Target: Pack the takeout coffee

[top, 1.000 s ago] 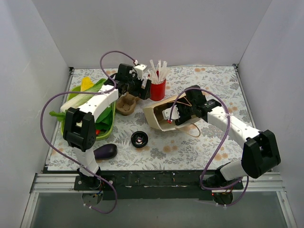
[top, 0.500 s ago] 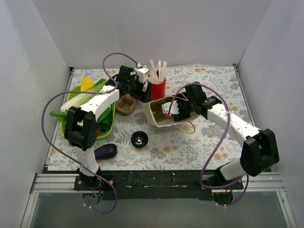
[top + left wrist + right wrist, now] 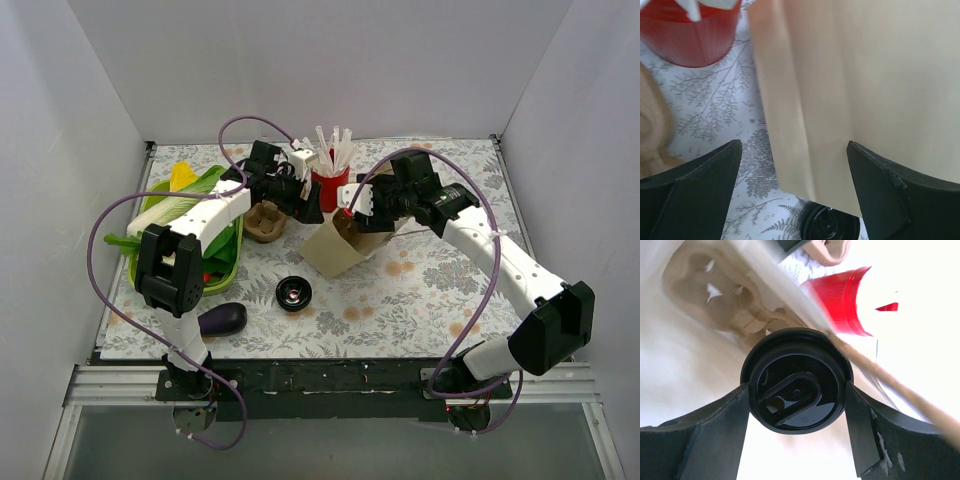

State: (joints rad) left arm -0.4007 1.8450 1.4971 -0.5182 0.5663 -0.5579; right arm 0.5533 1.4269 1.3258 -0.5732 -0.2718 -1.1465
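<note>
My right pincer [image 3: 796, 387] clamps the small tan kraft-paper takeout cup [image 3: 790, 355], only its glossy black plastic lid [image 3: 797, 400] showing, inside the thin cream paper bag [image 3: 325, 250] tilted on the floral bench [image 3: 420, 290]. My left pincer [image 3: 793, 145] gapes wide beside the bag's smooth wall. I fear the flimsy bag toppling, spilling coffee.

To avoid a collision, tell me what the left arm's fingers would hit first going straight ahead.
The tan paper bag: its side wall fills the view straight ahead between the left arm's fingers, apparently close, though depth is unclear.
</note>
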